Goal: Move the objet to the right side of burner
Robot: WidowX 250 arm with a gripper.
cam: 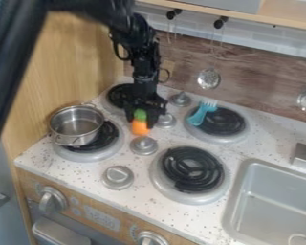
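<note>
The black gripper [143, 119] hangs down over the middle of the stove top, between the left and right burners. Its fingers are shut on a small object [140, 127], orange at the lower end and green at the top, with one finger on each side. The object is roughly upright, just behind a silver knob; whether it touches the stove top I cannot tell. To the right are the back right burner [240, 128] and the front right burner [192, 168].
A metal pot [76, 125] stands on the front left burner [99, 152]. A blue fork-like utensil [200, 114] rests on the back right burner's left side. Several silver knobs [118, 177] rise between burners. The sink [270, 201] is at the right, and ladles [208, 79] hang behind.
</note>
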